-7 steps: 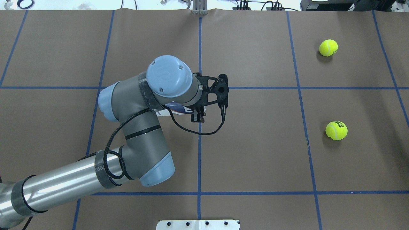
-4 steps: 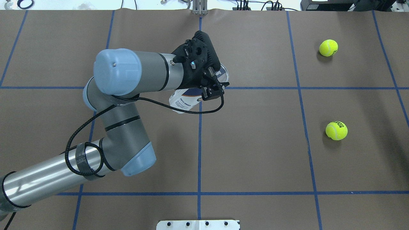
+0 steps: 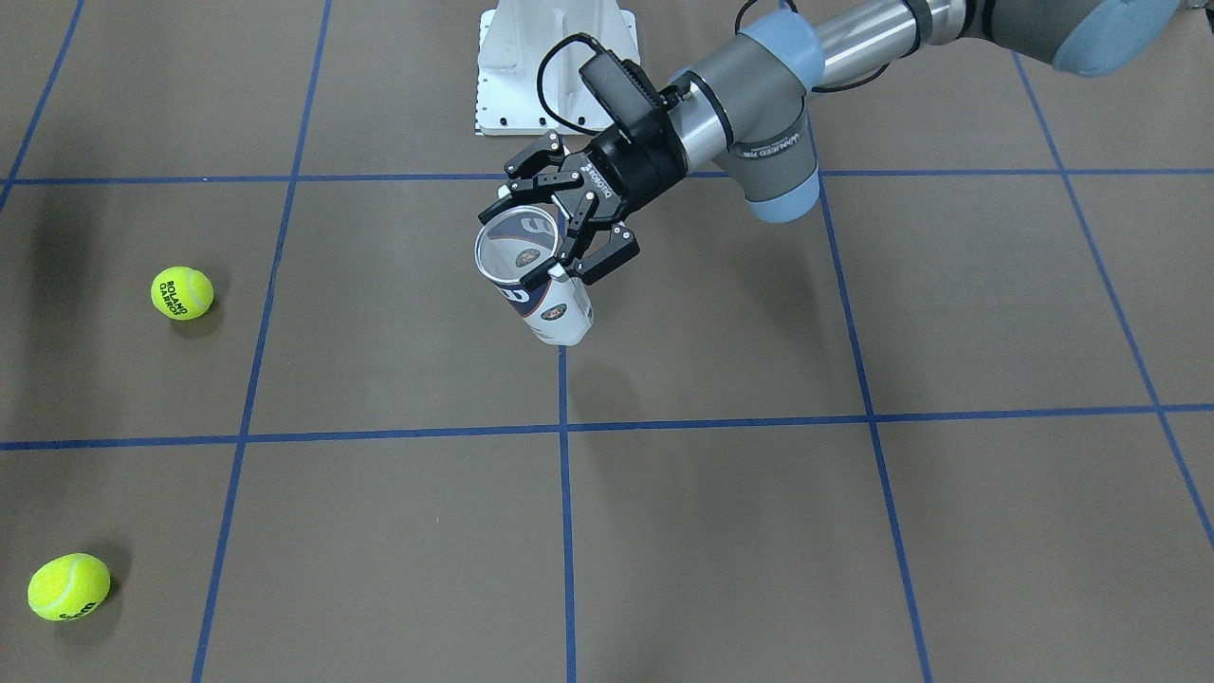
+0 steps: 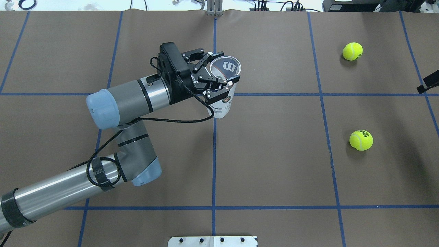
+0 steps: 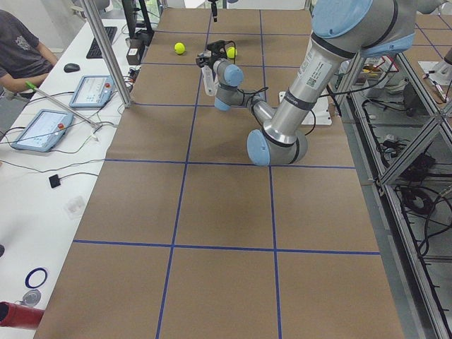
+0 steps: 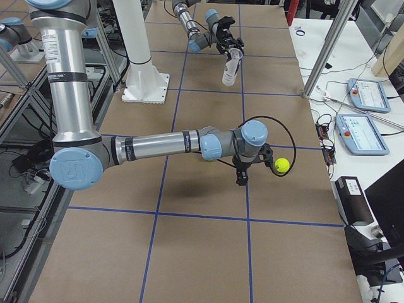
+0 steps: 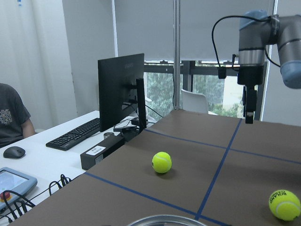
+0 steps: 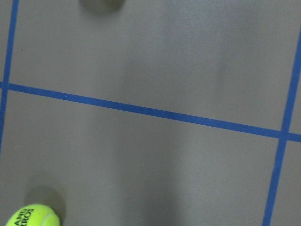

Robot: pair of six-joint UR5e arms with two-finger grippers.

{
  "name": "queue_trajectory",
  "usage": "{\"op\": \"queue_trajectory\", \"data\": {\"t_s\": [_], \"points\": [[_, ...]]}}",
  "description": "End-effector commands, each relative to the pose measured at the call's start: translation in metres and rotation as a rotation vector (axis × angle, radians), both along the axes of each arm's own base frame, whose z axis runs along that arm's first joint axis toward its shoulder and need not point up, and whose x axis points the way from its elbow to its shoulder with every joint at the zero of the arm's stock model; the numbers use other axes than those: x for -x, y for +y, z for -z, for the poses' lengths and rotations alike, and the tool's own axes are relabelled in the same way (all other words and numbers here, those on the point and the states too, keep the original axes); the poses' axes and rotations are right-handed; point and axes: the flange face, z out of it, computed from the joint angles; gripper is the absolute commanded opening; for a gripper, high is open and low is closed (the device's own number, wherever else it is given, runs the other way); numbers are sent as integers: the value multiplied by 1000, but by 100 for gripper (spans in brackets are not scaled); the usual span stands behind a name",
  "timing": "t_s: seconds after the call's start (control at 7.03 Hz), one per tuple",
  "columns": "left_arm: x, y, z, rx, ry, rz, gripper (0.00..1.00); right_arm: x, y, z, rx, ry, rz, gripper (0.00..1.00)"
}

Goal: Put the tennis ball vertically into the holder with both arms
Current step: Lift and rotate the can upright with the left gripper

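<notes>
My left gripper [image 4: 219,73] is shut on the holder [image 4: 222,103], a clear can with a navy and white label. The holder hangs above the table's middle, nearly upright, with its open mouth [image 3: 517,249] facing up. Its rim [image 7: 164,220] shows at the bottom of the left wrist view. Two yellow tennis balls [image 4: 352,51] [image 4: 361,140] lie on the table's right side. My right gripper [image 6: 242,175] points down above the table beside one ball [image 6: 282,165], and only its tip [image 4: 427,84] shows overhead. It is open. That ball [image 8: 33,215] sits at the lower left of the right wrist view.
The white pedestal base [image 3: 555,66] stands at the robot's edge of the table. Blue tape lines grid the brown table. A side desk holds a monitor [image 7: 121,89], a keyboard and tablets [image 5: 92,90]. A person [image 5: 21,53] sits there.
The left arm swung its wrist round and raised the holder from lying tilted under the arm to nearly upright, mouth up. The right gripper's tip has come into the overhead view's right edge.
</notes>
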Motion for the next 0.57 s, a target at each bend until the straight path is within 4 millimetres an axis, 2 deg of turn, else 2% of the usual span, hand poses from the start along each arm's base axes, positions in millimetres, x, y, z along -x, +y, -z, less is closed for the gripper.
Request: {"op": "queue_trajectory", "data": {"t_s": [0.0, 0.14, 0.28, 0.43], "points": [[-9, 14, -9, -18, 79, 7, 73, 29, 24, 32, 5, -28, 3, 99], [-5, 17, -21, -15, 138, 52, 73, 44, 32, 52, -7, -41, 20, 99], [-13, 25, -31, -56, 128, 74, 73, 58, 36, 58, 0, -49, 39, 99], [-22, 41, -42, -95, 137, 72, 73, 83, 48, 61, 23, -45, 67, 99]]}}
